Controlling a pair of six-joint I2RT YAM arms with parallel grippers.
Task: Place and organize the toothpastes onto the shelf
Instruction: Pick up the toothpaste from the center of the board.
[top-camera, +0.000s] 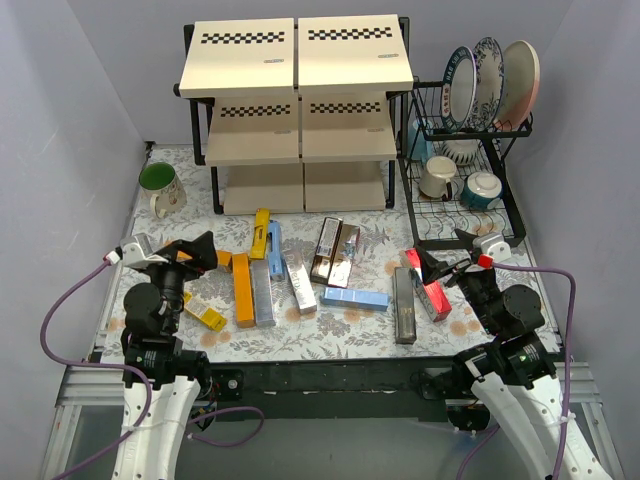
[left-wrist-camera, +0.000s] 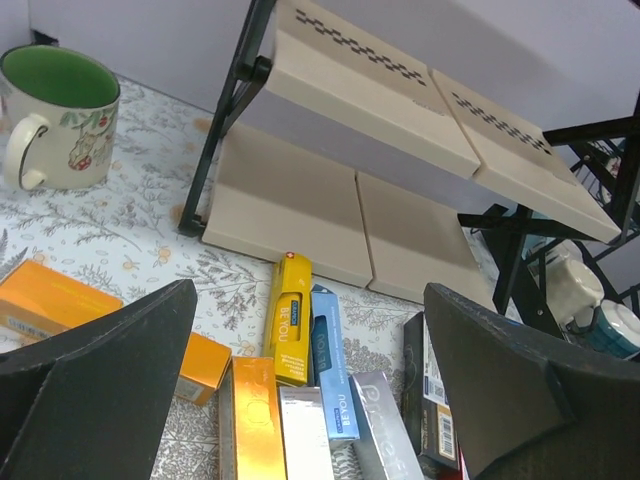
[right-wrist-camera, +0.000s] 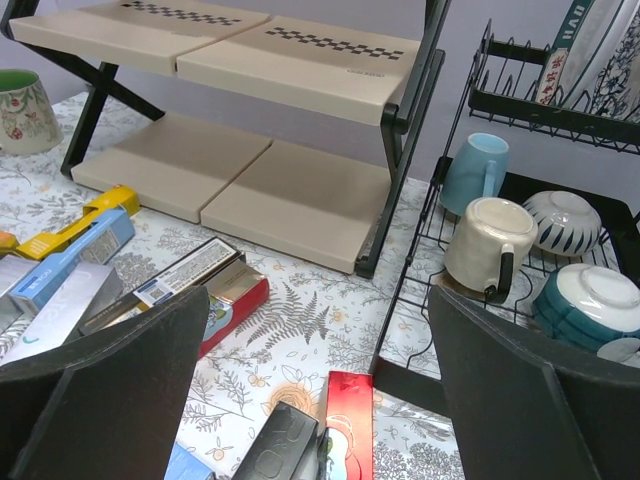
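**Cream boards bare, the whole job ahead of you**

Nothing is stacked yet. The shelf shows bare tiers, and the toothpastes all lie loose on the table in front of it, between the shelf and your arms. That is roughly a dozen cartons, so by my reckoning every pick is left to do.

Your left claw hangs spread wide with nothing in it, high over the left end of the scatter, an orange carton near it. Your right claw gapes just as wide and is empty too, above a red carton at the right end.

Now the room. The top boards are open from above, so that looks like your easiest landing. The middle and bottom tiers sit under the boards above them, so I judge cartons must slide in flat from the front.

Mind the shelf's black legs on either side. On the right the dish rack stands just beside the shelf, so there is little swing there. On the left a mug sits near the leg.

The middle cartons lie touching side by side, and lifting one may drag its neighbour. The blue carton lies more on its own.
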